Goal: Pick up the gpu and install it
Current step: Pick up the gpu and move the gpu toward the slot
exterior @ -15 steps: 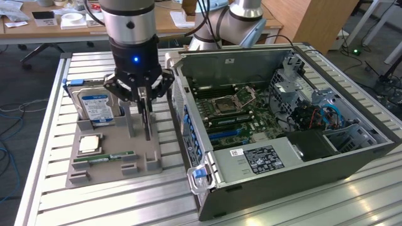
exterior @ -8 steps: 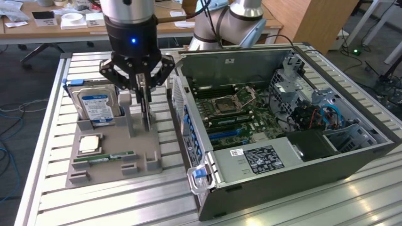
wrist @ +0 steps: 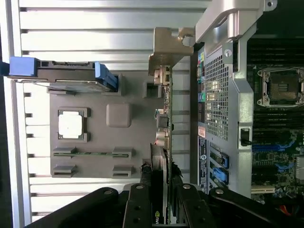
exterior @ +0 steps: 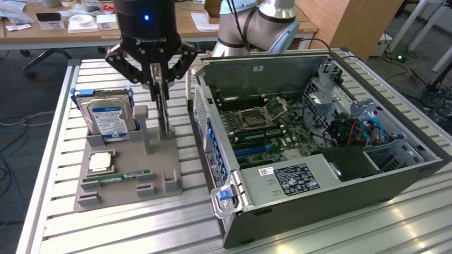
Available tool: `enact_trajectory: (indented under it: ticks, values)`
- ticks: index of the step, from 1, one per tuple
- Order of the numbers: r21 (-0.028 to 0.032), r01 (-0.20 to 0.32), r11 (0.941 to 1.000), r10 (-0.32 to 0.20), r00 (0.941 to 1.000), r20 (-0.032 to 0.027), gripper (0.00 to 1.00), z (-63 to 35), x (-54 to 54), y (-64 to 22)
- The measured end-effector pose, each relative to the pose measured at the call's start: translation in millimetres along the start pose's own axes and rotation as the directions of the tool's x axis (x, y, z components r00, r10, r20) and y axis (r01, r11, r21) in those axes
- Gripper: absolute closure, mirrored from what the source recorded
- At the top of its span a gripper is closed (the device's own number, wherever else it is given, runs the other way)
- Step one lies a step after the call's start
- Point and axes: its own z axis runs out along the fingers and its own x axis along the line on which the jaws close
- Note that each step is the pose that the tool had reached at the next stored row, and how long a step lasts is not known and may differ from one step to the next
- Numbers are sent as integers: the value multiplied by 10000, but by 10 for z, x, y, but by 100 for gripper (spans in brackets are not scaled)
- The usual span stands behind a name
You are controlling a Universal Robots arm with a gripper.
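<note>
Exterior view shows the gpu (exterior: pixel 163 108) standing on edge, upright, at the slot of the grey holder (exterior: pixel 127 174) on the table, just beside the open computer case (exterior: pixel 395 174). Whether its lower edge is seated in the slot or just clear of it is hard to tell.

The card is thin and gripped high up, so it could pivot between the fingers and come out tilted. Its metal bracket (wrist: pixel 167 45) could also catch on the holder's post or on the case wall. The hard drive (exterior: pixel 107 114) stands near on the other side, leaving little room for sideways drift.

The gripper (exterior: pixel 161 84) hangs straight down over the holder, jaws drawn narrow and clamped on the card's two faces.
</note>
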Motion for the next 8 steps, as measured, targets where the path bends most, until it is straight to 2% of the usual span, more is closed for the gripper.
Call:
enact_trajectory:
  ticks: [8]
  values:
    - [0,0,10000,0,10000,2,74,-349,-10,6]
